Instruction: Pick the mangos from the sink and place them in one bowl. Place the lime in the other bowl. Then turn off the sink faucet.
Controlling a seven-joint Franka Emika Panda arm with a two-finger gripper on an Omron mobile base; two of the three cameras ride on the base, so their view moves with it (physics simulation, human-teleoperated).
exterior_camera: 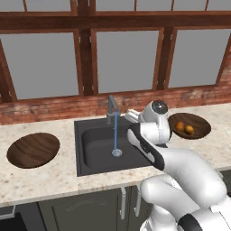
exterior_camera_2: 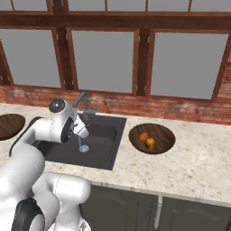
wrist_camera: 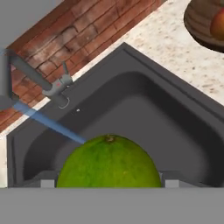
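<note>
A: What are the largest elements, lower half of the left base view?

B: The speckled worktop (exterior_camera: pixel 54 178) runs across the frame; the dark sink (exterior_camera: pixel 97 151) is set into it at centre. The faucet (exterior_camera: pixel 111 109) stands at the sink's back rim, and a thin blue stream of water (exterior_camera: pixel 116 133) falls from its spout to the drain (exterior_camera: pixel 117 153).

A: And the two bowls?

B: One wooden bowl (exterior_camera: pixel 33 150) lies at centre left on the worktop, left of the sink. The other wooden bowl (exterior_camera: pixel 200 123) lies at centre right, right of the sink; the right base view shows it just right of centre.

A: Where are the fruits?

B: The two mangos (exterior_camera_2: pixel 147 140) rest side by side in the right-hand bowl, one orange-red, one orange-yellow. The lime (wrist_camera: pixel 109 162) sits at bottom centre of the hand view, above the sink basin, with the stream passing behind it toward the upper left.

A: The state of the gripper?

B: The gripper (wrist_camera: pixel 109 183) grips the lime: a grey fingertip (wrist_camera: pixel 47 183) shows against each flank of the fruit at the bottom of the hand view. In the left base view the hand is hidden behind the arm's wrist, over the sink's right part.
</note>
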